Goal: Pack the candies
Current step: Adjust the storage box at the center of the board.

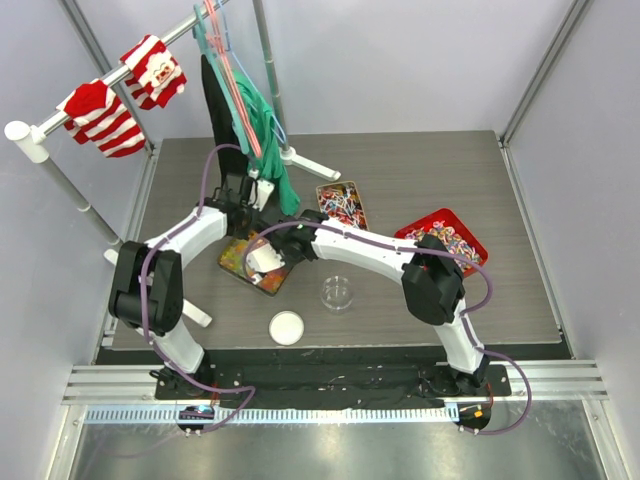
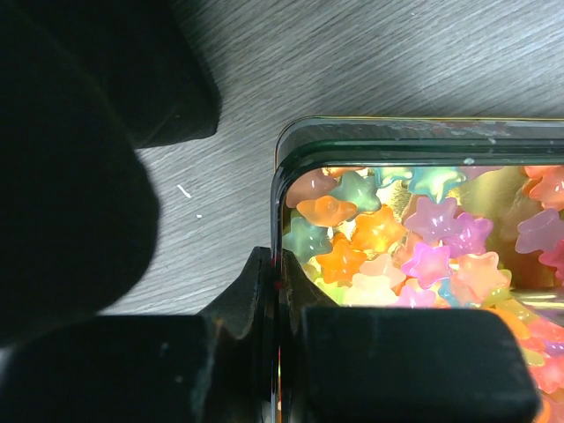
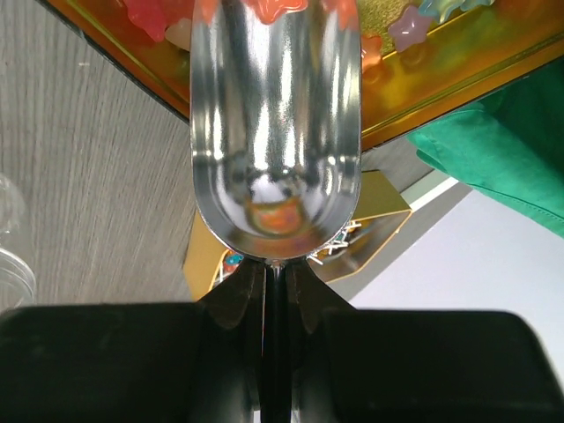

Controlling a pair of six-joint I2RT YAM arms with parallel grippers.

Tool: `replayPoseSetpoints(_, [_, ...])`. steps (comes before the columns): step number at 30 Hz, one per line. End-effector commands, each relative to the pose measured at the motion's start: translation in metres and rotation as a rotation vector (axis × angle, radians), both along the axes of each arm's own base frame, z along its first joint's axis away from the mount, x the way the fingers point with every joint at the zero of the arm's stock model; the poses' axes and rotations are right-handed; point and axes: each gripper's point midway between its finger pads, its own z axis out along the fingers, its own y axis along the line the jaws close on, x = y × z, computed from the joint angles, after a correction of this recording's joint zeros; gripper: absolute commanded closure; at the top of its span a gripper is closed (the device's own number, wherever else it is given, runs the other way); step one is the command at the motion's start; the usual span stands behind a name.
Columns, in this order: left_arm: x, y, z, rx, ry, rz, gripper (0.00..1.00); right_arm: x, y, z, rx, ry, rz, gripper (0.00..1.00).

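1. Left gripper: jaws pressed together on the rim of one tray of star-shaped candies.
2. Right gripper: jaws pinching one steel scoop, tip at those candies.
3. Counter: one far tray, one red tray at right, one clear dish, one white lid near.

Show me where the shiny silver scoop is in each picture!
Top view: the scoop sits left of centre, over the star candy tray.
Left wrist view: not in it; only the tray's corner shows.
Right wrist view: it fills the top middle, tip over the tray.
Shared landmark: the star candy tray.
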Motion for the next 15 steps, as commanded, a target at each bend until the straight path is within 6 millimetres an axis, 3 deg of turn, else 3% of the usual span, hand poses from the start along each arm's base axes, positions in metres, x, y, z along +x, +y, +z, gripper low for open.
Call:
replayPoseSetpoints(1, [0.031, -0.016, 0.06, -0.073, -0.215, -0.014, 1.0, -0.011, 0.013, -0.018, 0.06, 0.091, -0.013, 0.99])
replayPoseSetpoints(15, [0.027, -0.014, 0.058, -0.065, -0.209, 0.02, 1.0, -0.01, 0.052, -0.033, 0.219, 0.138, -0.145, 0.99])
